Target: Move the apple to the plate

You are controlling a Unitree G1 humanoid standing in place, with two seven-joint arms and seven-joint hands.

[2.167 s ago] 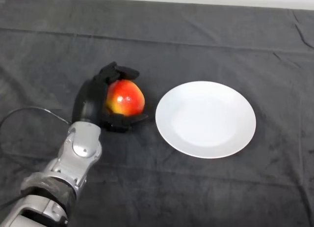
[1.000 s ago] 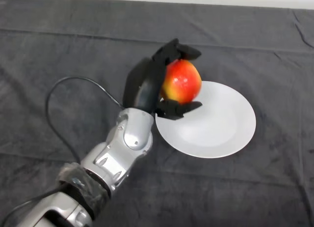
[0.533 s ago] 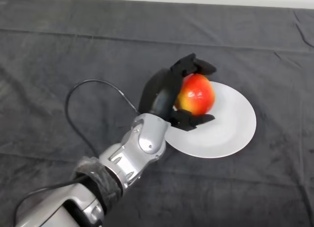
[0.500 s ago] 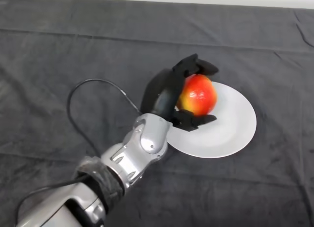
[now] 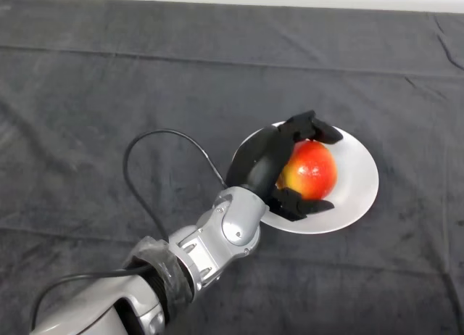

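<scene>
Apple [image 5: 313, 171] (red with yellow patch) sits inside hand [image 5: 262, 161], over middle of plate [image 5: 359, 177]; whether it rests on plate, cannot tell. Hand curled round apple: fingers [image 5: 313, 127] over its far side, thumb [image 5: 299, 204] under near side. Plate lies on counter [image 5: 109, 81], right of centre.

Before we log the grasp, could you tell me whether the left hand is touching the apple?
Touching. In the head view the left hand has its fingers curled over the apple and its thumb under it, above the plate.
</scene>
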